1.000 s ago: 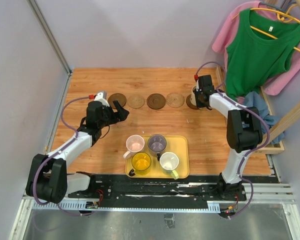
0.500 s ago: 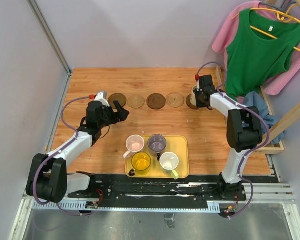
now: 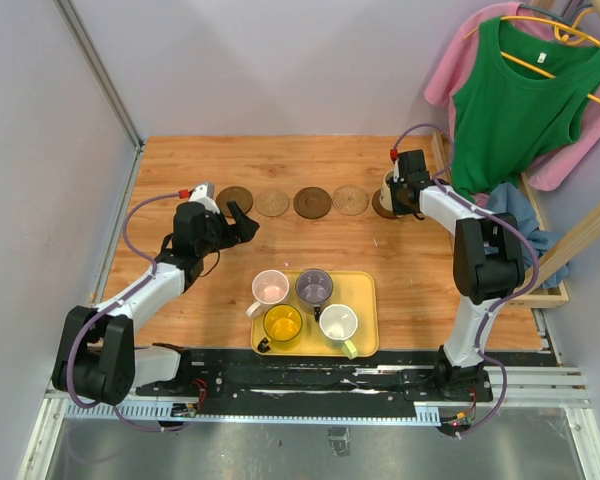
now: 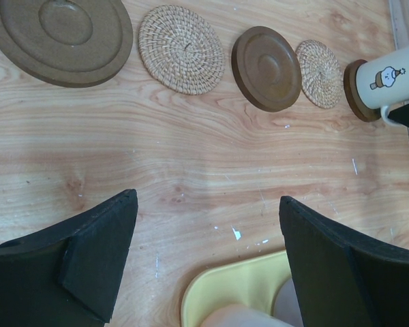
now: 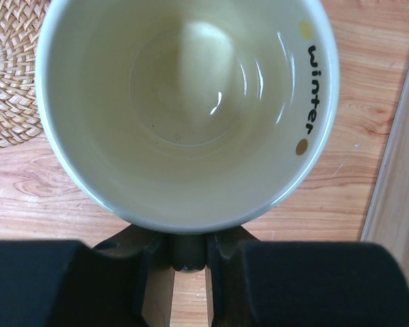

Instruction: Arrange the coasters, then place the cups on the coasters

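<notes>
Five coasters lie in a row: dark [image 3: 234, 199], woven tan [image 3: 272, 203], dark [image 3: 312, 202], woven tan [image 3: 350, 200] and dark [image 3: 383, 207]. The cream cup [image 5: 184, 102] stands on the rightmost coaster [image 4: 354, 92]. My right gripper [image 5: 189, 252] is shut on that cup's handle [image 5: 189, 242]. The pink [image 3: 271, 287], purple-grey [image 3: 314, 286], yellow [image 3: 282, 323] and green-white [image 3: 338, 323] cups sit in the yellow tray [image 3: 365, 300]. Wide open and holding nothing, my left gripper [image 4: 208, 199] hovers over bare wood between the coaster row and the tray's corner [image 4: 232, 293].
A green top [image 3: 520, 100] and pink clothes hang at the back right, above a blue cloth [image 3: 515, 205] and a wooden frame [image 3: 580, 240] beside the right arm. Grey walls close in the table on the left and at the back.
</notes>
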Motion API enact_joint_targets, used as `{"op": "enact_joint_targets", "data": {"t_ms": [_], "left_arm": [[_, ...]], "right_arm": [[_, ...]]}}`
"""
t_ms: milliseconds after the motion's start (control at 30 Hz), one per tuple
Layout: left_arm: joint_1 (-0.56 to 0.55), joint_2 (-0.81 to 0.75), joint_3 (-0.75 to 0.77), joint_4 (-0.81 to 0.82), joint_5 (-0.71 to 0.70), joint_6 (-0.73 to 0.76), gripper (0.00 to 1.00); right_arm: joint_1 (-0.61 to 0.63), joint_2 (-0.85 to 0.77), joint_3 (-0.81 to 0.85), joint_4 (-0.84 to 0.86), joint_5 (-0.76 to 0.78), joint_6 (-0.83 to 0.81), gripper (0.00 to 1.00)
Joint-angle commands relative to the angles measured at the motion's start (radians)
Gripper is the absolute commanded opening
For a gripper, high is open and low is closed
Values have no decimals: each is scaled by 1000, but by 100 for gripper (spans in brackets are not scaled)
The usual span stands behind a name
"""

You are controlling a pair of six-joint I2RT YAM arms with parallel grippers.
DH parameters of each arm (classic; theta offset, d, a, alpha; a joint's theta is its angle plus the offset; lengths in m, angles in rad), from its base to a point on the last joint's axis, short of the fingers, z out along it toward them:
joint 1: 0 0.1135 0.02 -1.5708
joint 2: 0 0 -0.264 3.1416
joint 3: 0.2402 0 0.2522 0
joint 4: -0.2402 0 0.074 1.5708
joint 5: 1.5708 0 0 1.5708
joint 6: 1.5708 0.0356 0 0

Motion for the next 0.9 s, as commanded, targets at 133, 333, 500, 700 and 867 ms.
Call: {"op": "enact_joint_targets", "data": {"t_ms": [133,333,500,700,867], "left_arm": [[4,10,4,39,11,-7,88],[4,8,1,41,15,-12,88],[5,2,1,38,17,-11,88],[4,-21,-1,27,11,-2,88],[4,-38,-5,15,14,2,88]], "right_arm": [[-7,-6,-7,15,-13,-1,47],[-7,-17,-11,9,-17,-2,52],[-1,-75,-27,-10,-23,16,60],[31,-257,-133,-35,3,57,68],[75,-459,-244,-95,-9,93,83]]}}
